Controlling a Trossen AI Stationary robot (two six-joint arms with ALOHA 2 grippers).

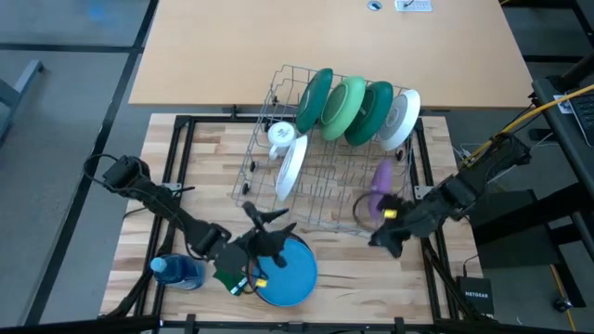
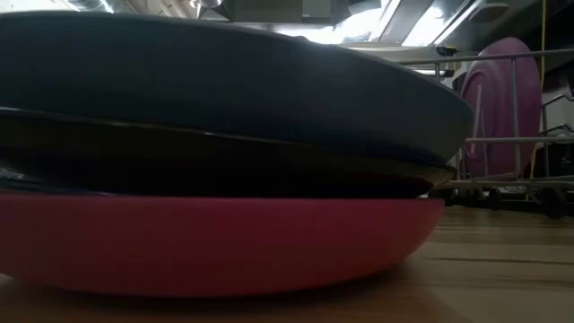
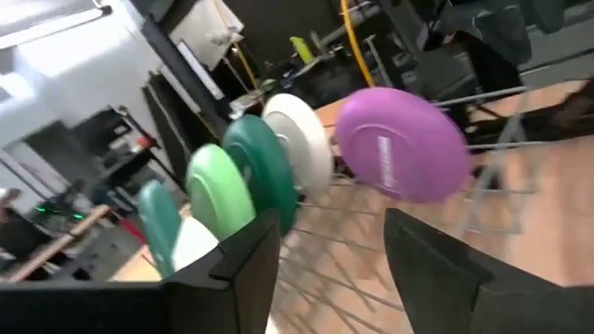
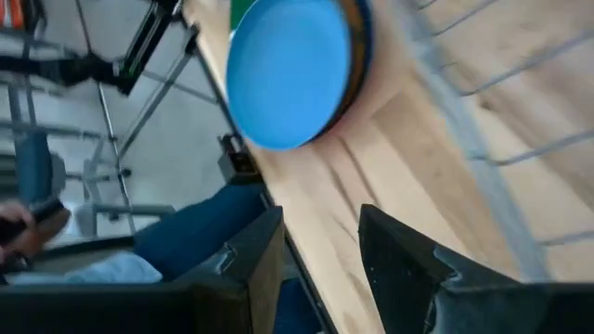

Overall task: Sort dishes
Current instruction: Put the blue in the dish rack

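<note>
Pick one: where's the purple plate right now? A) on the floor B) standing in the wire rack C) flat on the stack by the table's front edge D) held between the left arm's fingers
B: the purple plate stands on edge in the wire rack, at its right end, with nothing gripping it; the stack at the front edge shows a blue plate on top.

A robotics lab: a wooden table [image 1: 204,176] on a black metal frame [image 1: 181,139], loose cables [image 1: 557,97], and equipment racks [image 3: 186,83] behind.

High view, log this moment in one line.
left gripper: open, over blue plate | right gripper: open, empty, beside rack
</note>
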